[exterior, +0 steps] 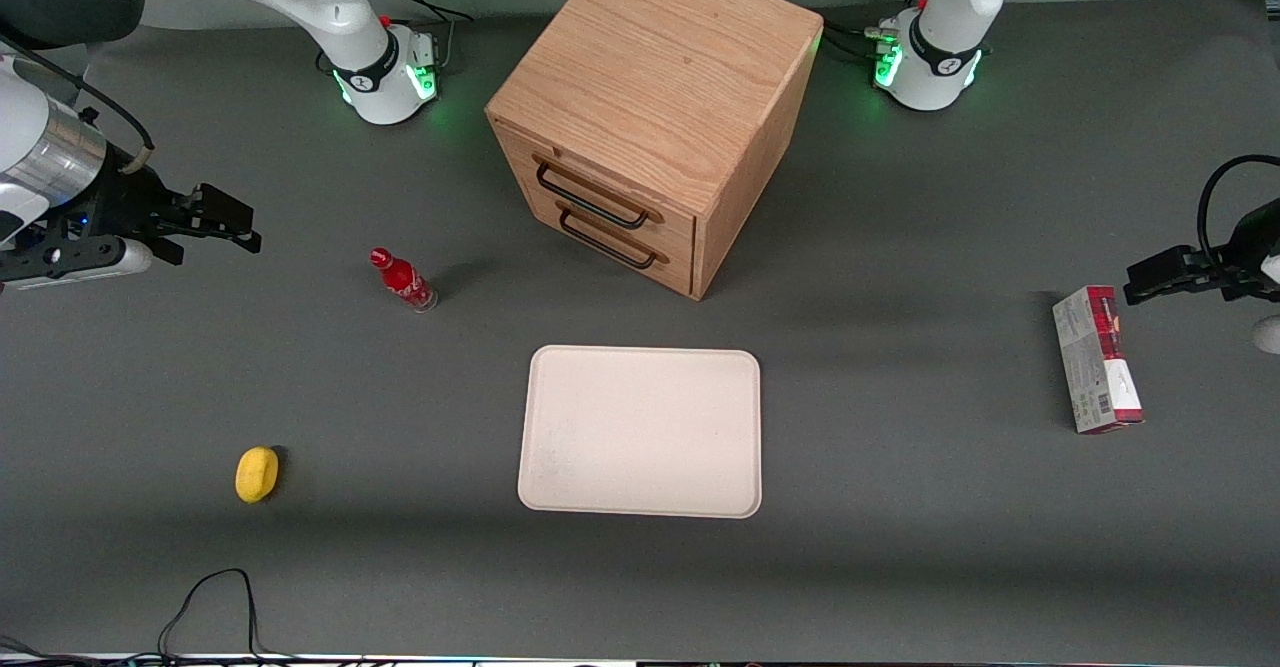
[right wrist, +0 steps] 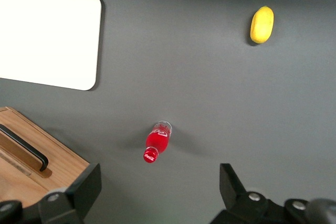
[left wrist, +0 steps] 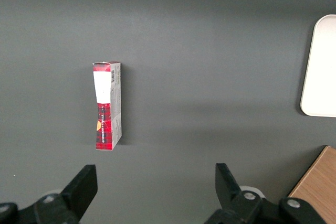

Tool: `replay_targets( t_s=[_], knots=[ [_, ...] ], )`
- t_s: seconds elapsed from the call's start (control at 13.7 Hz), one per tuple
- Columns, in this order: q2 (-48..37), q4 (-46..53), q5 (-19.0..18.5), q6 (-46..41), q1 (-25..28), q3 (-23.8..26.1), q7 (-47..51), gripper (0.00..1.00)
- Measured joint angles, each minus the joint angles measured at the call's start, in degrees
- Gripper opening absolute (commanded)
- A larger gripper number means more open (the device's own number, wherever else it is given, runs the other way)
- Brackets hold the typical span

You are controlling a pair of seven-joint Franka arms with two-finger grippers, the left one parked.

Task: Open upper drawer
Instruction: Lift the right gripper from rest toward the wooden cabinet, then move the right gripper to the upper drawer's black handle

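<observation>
A light oak cabinet (exterior: pixel 655 67) stands at the middle of the table, farther from the front camera than the tray. Its upper drawer (exterior: pixel 612 185) is shut flush, with a long black bar handle (exterior: pixel 590 200). The lower drawer (exterior: pixel 625 237) beneath it is shut too. My gripper (exterior: pixel 250 228) hangs open above the table toward the working arm's end, well apart from the cabinet and holding nothing. The right wrist view shows the gripper (right wrist: pixel 160 177) over bare table, with a corner of the cabinet (right wrist: pixel 58 163) and one black handle (right wrist: pixel 23 145) beside it.
A red bottle (exterior: pixel 403 282) (right wrist: pixel 157 142) stands between my gripper and the cabinet. A cream tray (exterior: pixel 640 432) lies nearer the front camera than the cabinet. A yellow lemon (exterior: pixel 256 473) lies level with the tray's near half, toward the working arm's end. A red and grey carton (exterior: pixel 1096 359) lies toward the parked arm's end.
</observation>
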Motion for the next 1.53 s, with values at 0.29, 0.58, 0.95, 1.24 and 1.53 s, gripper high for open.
replay_targets(
  t_s=[0.29,0.58,0.95,1.24,1.53],
  knots=[
    [0.36,0.32,0.0,-0.5,-0.02,0.27,0.0,1.0],
    [1.82,0.56,-0.01,-0.55,0.14,0.8,-0.99,1.0],
    [6.09,2.81,-0.02,-0.55,5.58,2.11,-1.54,1.0],
    [15.5,9.12,-0.02,-0.42,14.11,3.41,-2.21,1.0],
    [22.88,14.07,0.44,-0.43,15.52,10.03,-7.83,1.0]
  ],
)
